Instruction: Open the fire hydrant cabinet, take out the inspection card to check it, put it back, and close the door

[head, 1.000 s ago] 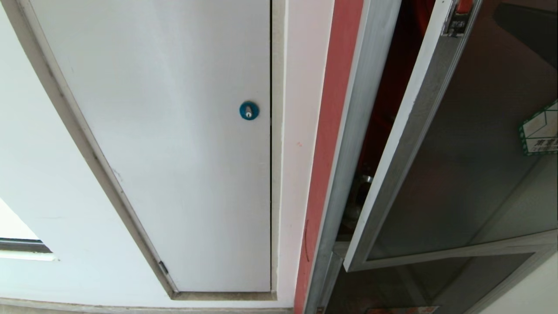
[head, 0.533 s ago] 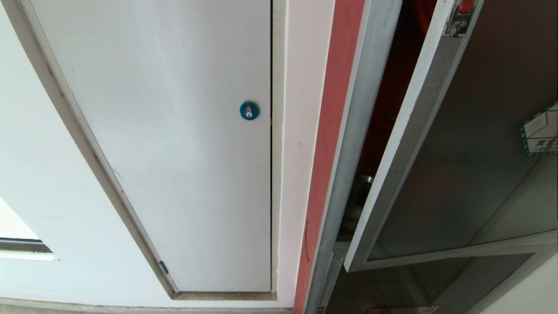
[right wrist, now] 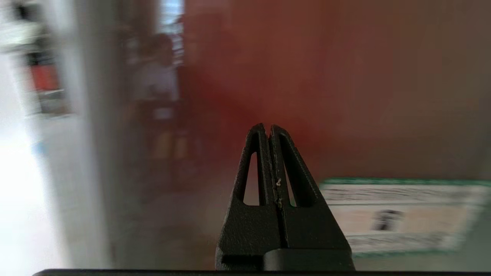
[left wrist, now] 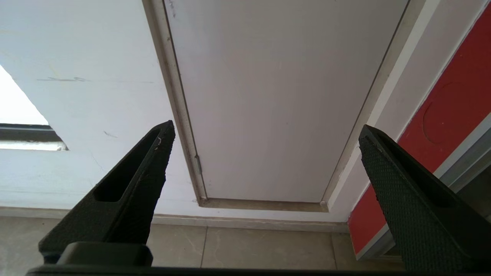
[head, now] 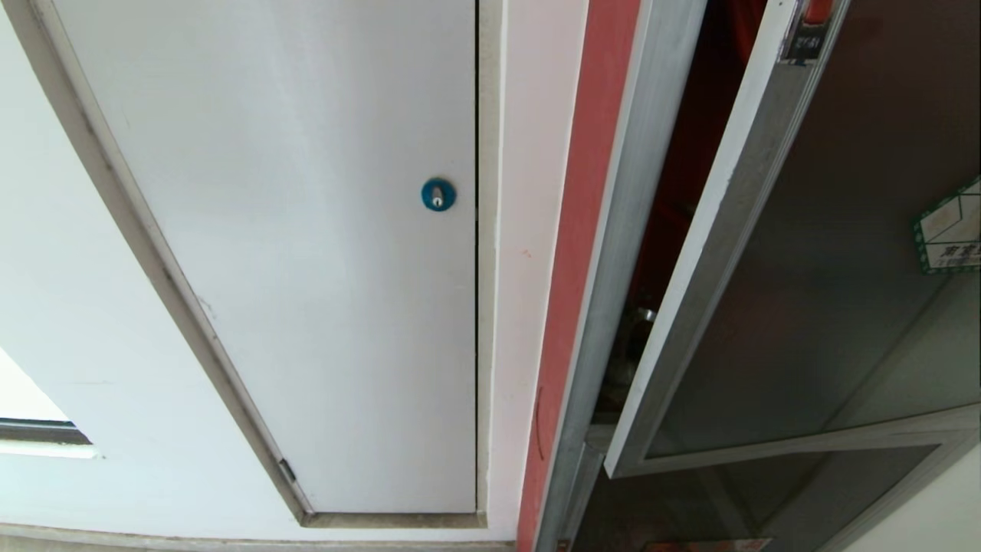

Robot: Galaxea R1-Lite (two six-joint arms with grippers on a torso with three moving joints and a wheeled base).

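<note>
The fire hydrant cabinet stands at the right of the head view, and a slice of its red inside shows through the gap. The door, dark glass in a silver frame, hangs ajar with its red latch at the top and the green-edged sticker at the right edge. My right gripper is shut on nothing, pointing at the door glass beside the sticker. It is outside the head view. The inspection card is out of view. My left gripper hangs open and parked low.
A plain white panel with a blue round lock fills the left of the wall. A red strip separates it from the cabinet. The left wrist view faces the white panel's lower part and the tiled floor.
A dark shape at the top right of the head view has gone from sight. The door stays ajar at about the same angle.
</note>
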